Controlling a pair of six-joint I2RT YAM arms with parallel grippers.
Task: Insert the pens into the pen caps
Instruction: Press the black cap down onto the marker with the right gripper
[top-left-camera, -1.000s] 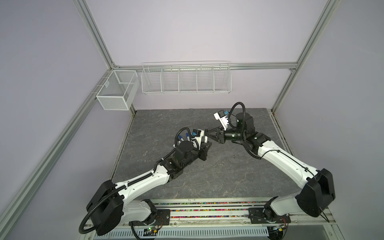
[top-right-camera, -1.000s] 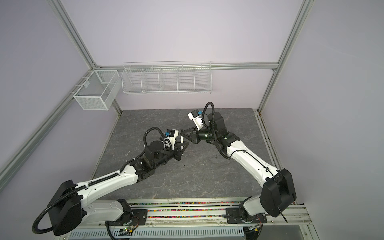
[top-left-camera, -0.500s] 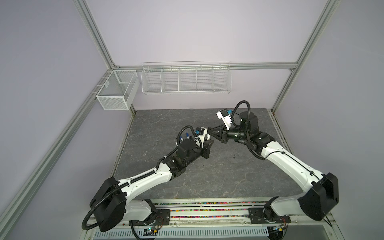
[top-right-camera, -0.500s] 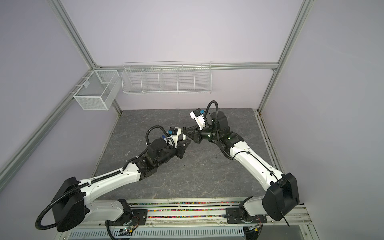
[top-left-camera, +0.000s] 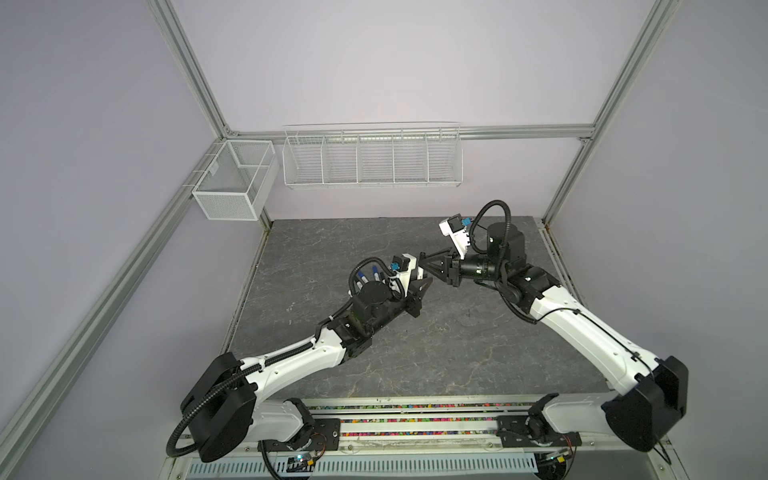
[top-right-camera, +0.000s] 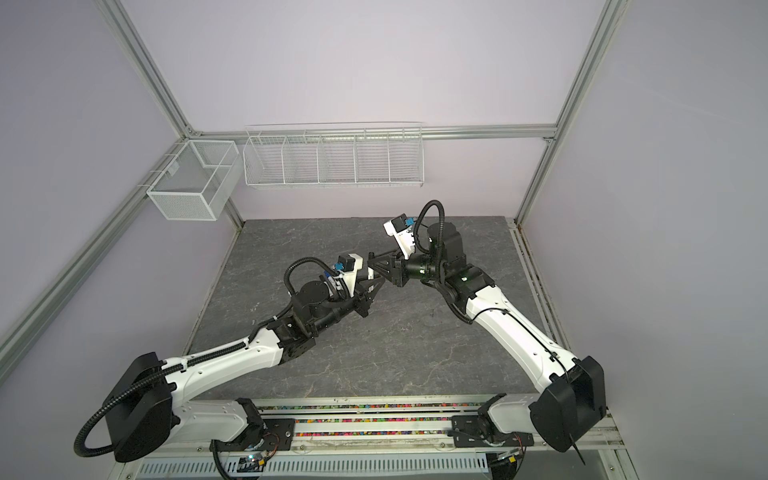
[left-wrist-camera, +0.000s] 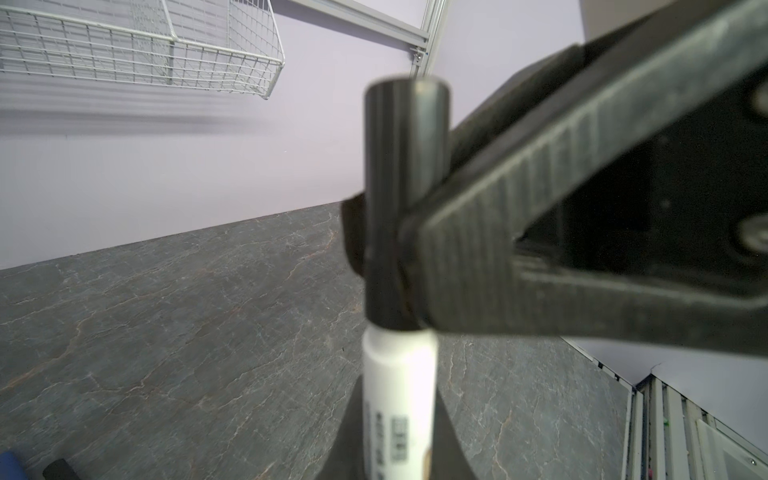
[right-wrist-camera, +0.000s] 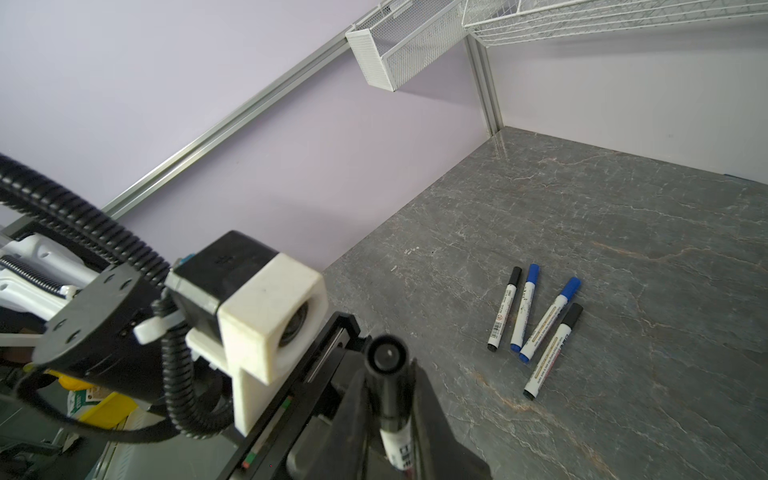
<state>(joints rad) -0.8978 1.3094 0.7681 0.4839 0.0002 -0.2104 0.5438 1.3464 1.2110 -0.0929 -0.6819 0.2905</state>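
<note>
In both top views the left gripper (top-left-camera: 424, 285) and right gripper (top-left-camera: 424, 262) meet tip to tip above the middle of the table (top-left-camera: 332, 249). The left wrist camera (top-left-camera: 405, 268) shows what is between them.

Left wrist view: a pen (left-wrist-camera: 399, 386) rises from the left jaws, clamped tight, with a black cap (left-wrist-camera: 405, 174) seated on its end. The right fingers (left-wrist-camera: 498, 232) flank that cap (gripping or just off it, I cannot tell).

Right wrist view: the cap shows end-on between the right fingers. Four capped pens (right-wrist-camera: 524, 309), two blue and two black, lie close together on the table.
</note>
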